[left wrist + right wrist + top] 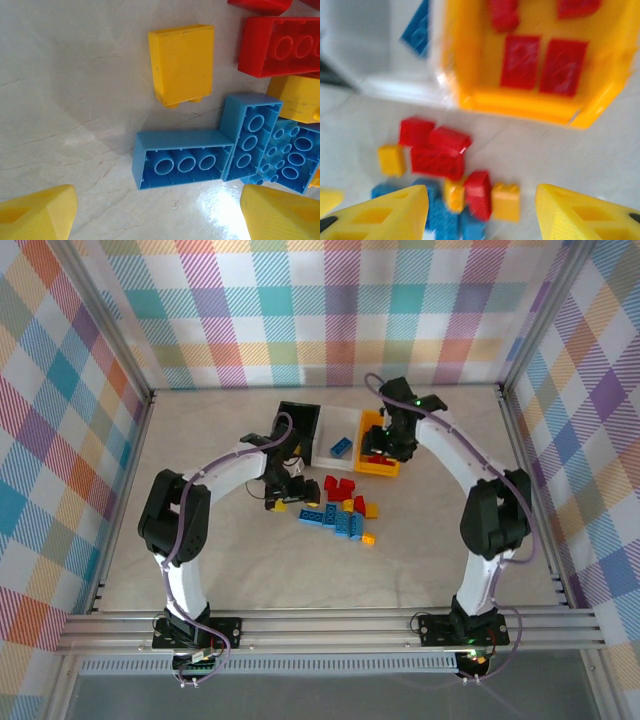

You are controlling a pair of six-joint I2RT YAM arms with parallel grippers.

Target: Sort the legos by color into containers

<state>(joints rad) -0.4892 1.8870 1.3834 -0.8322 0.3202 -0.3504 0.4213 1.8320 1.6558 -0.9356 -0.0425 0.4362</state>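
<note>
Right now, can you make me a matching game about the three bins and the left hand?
Things:
1 yellow bin
2 white bin
3 black bin
4 left hand

Matches:
A a blue brick inside
B open over loose blue bricks on the table
C red bricks inside
D leftmost bin

Pairs: 1-C, 2-A, 3-D, 4-B.

Glossy plastic legos (182, 159), smooth shiny table (75, 90)

No text can be read.
On the legos (181, 64) in the left wrist view there are no legible letters, numbers or brand marks. The yellow bin (520, 102) in the right wrist view is too blurred to tell, and in the top view everything is too small.
</note>
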